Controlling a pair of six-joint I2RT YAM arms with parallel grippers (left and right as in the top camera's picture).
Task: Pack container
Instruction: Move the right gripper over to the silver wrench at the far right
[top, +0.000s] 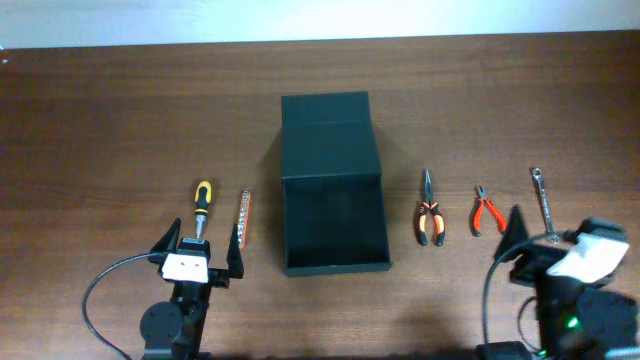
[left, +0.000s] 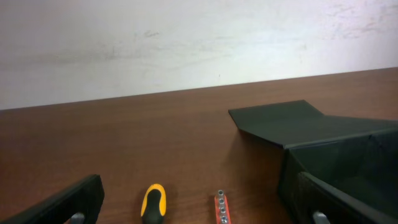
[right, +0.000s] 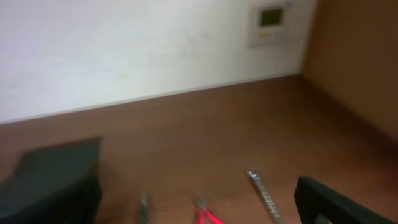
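Five tools lie out on the counter (top: 120, 120) and none is inside the container (top: 335, 215), so the packing has not begun as far as I can see. The dark box sits mid-counter with its flap lid folded back on the far side and its inside bare. To its left are a yellow-and-black screwdriver (top: 201, 205) and an orange bit strip (top: 245, 220), side by side but apart. To its right, in a row, are the long-nose pliers (top: 430, 212), a smaller red-handled pair of cutters (top: 486, 212) and a slim metal wrench (top: 543, 205). My left hand (top: 200, 245) hovers spread wide and empty just in front of the screwdriver. My right hand (top: 550, 240) is likewise released and empty, near the wrench's near end. I judge all five pieces are left to load, and perhaps the lid to shut.
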